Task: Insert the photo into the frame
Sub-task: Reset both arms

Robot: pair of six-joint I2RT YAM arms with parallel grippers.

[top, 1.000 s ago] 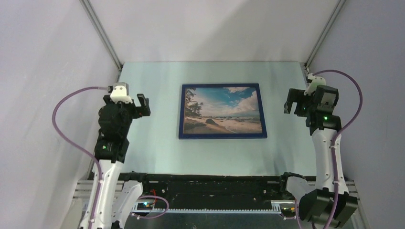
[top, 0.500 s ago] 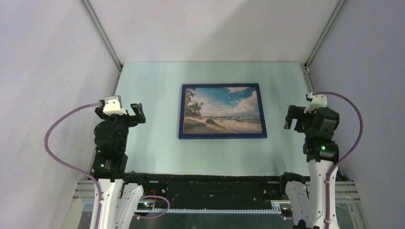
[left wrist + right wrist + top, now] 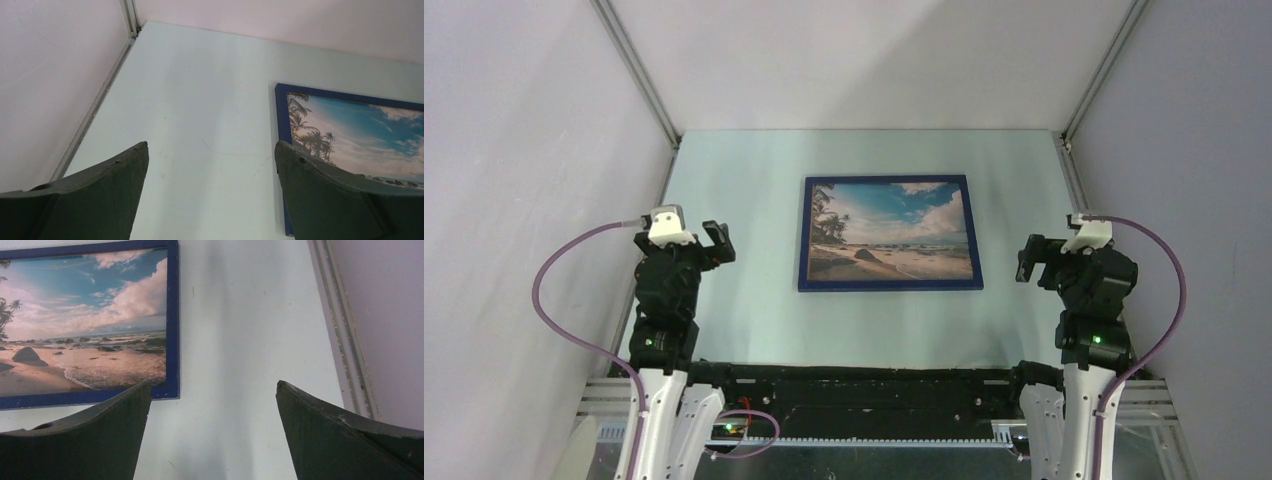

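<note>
The frame [image 3: 889,285], a thin dark blue border with its front up, lies flat in the middle of the table. The photo [image 3: 889,230], a beach with palms, blue sky and clouds, shows inside it. My left gripper [image 3: 720,240] hangs open to the frame's left, apart from it and holding nothing. On the right, my right gripper [image 3: 1027,258] is open and empty too. The left wrist view shows that gripper [image 3: 211,145] over bare table beside the frame's left border [image 3: 281,115]. The right gripper [image 3: 214,384] is off the frame's near right corner [image 3: 172,390].
The pale green table [image 3: 744,180] is closed in by grey walls on three sides. Metal rails [image 3: 639,75] run along the corners. A black bar [image 3: 864,385] crosses the near edge between the two arm bases.
Both arms have drawn back toward the near edge. Both grippers stayed open. The frame has not moved.
</note>
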